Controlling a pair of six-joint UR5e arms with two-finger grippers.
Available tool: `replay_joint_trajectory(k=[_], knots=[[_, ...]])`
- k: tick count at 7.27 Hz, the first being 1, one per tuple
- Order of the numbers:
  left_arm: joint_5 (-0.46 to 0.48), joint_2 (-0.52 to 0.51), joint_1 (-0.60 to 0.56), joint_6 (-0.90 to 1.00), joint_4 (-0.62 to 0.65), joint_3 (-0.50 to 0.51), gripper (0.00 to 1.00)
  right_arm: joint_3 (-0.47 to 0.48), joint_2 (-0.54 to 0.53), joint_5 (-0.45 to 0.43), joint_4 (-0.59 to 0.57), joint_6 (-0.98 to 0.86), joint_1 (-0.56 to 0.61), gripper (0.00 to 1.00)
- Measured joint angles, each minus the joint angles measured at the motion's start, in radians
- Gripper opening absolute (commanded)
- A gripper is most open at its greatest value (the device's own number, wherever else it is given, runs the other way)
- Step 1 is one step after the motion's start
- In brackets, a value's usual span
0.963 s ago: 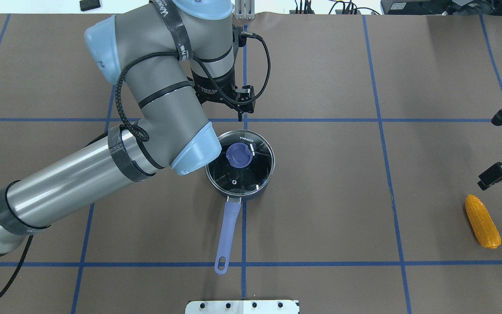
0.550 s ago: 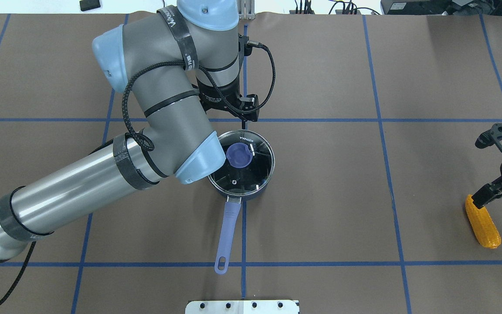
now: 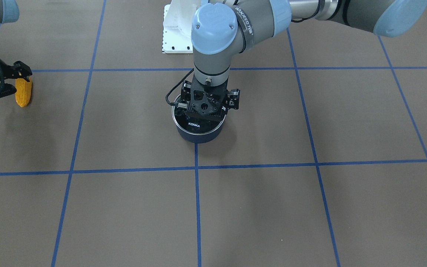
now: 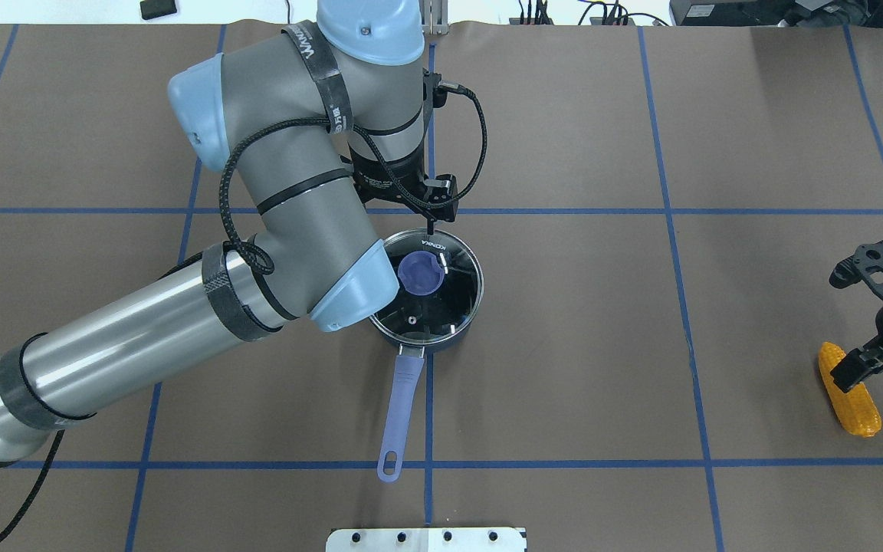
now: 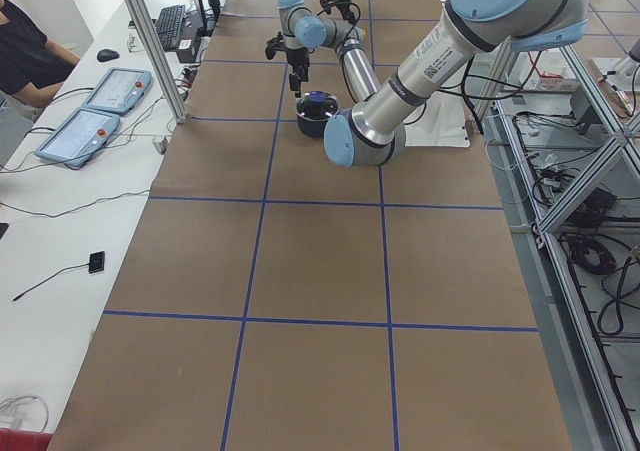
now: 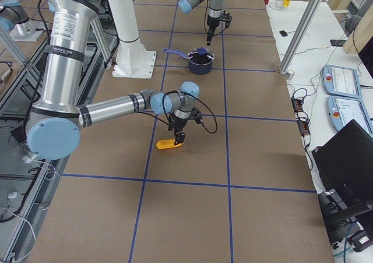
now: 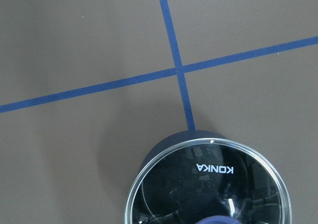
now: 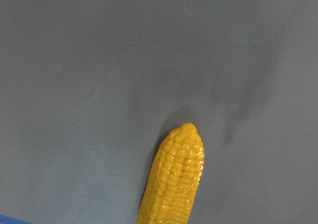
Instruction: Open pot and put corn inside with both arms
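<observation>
The navy pot [image 4: 460,331] stands mid-table with its glass KONKA lid [image 4: 449,303] on, blue knob [image 4: 420,274] up, lavender handle [image 4: 399,410] pointing at the robot. My left gripper [image 4: 430,222] is open and hovers over the lid's far rim, touching nothing; it also shows in the front view [image 3: 207,113]. The left wrist view shows the lid [image 7: 208,189] below. The yellow corn [image 4: 849,399] lies at the far right. My right gripper [image 4: 844,323] is open and low over the corn's far tip [image 8: 176,179], one finger overlapping it; it shows in the front view [image 3: 16,82] too.
The brown table cover carries blue tape lines [image 4: 671,211]. A white base bracket [image 4: 426,539] sits at the near edge. My left arm's elbow [image 4: 349,284] hangs over the pot's left side. A side table with pendants [image 5: 90,111] and a person lies beyond the far edge.
My left gripper has moved closer to the pot's far rim. My right gripper has moved toward the robot's side, from beyond the corn to over its far tip.
</observation>
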Motion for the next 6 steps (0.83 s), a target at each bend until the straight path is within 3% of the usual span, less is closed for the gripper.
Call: replay_joint_trajectory(k=[4, 5, 6], knots=[[0.0, 0.003, 0.001, 0.0, 0.0, -0.002, 0.98, -0.142, -0.029, 0.066, 0.297, 0.064, -0.013, 0.99], [0.0, 0.004, 0.001, 0.0, 0.0, -0.003, 0.98, -0.15, -0.03, 0.066, 0.318, 0.081, -0.022, 0.88], [0.0, 0.005, 0.001, 0.0, 0.0, -0.004, 0.98, -0.153, -0.031, 0.063, 0.325, 0.089, -0.028, 0.83]])
